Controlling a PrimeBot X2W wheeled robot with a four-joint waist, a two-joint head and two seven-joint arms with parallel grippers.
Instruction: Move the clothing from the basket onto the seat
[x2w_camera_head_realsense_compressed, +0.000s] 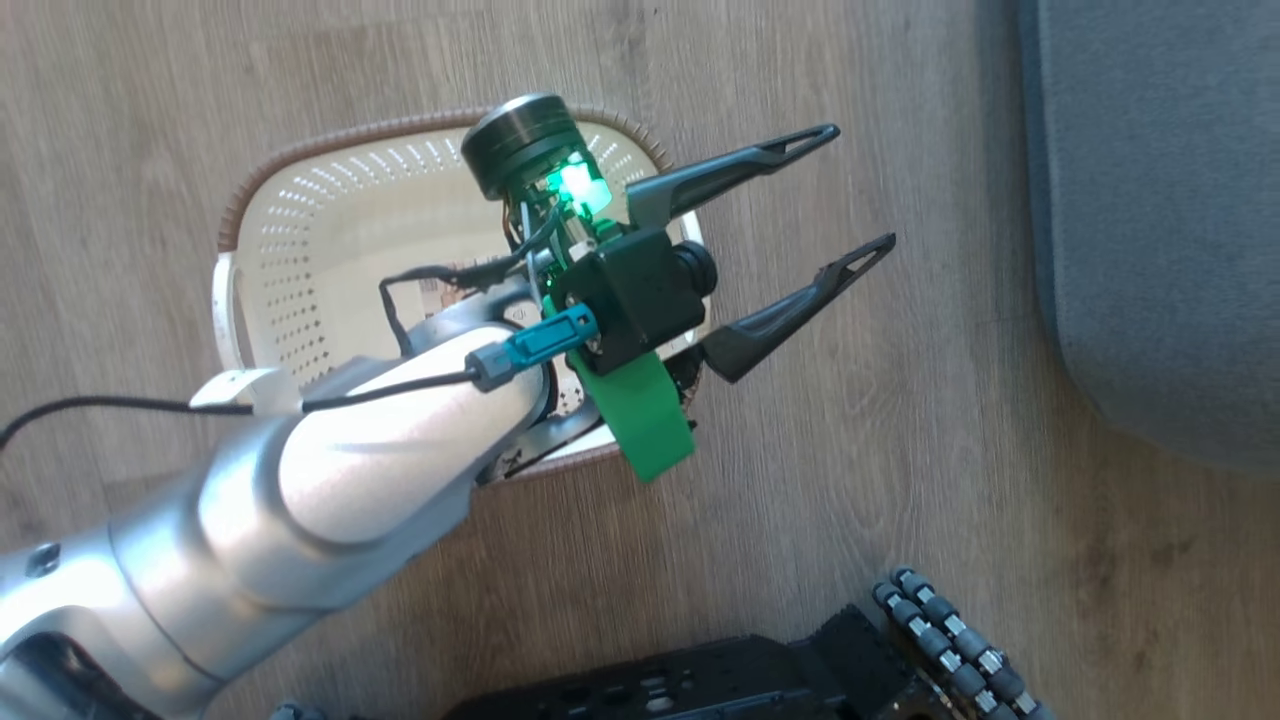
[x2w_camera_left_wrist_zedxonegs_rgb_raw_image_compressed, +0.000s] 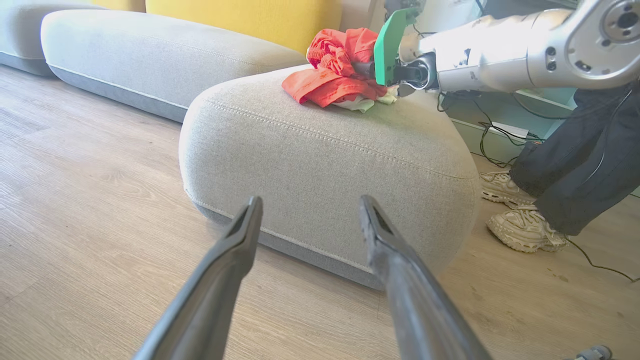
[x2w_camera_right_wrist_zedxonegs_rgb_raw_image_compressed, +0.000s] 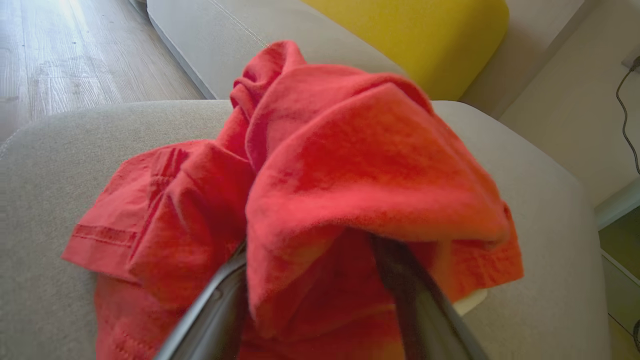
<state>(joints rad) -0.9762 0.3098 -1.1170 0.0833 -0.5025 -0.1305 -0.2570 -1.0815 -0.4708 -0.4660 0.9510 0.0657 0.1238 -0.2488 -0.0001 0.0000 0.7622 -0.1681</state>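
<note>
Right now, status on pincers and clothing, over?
Left pincer open, empty, by basket. Right pincer open in clothing on seat. Person standing beside seat.

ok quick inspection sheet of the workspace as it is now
surface: wood floor
job's things: basket shows a bit of patterned clothing in its visible part; clothing heaped on seat
clutter: nothing seen
grippers: left fingers open, holding nothing, out past the basket's rim; right fingers apart, clothing draped over them
cables: black cable on left arm; loose cables on floor behind seat
surroundings: yellow cushion, a person's sneakers beside the seat
</note>
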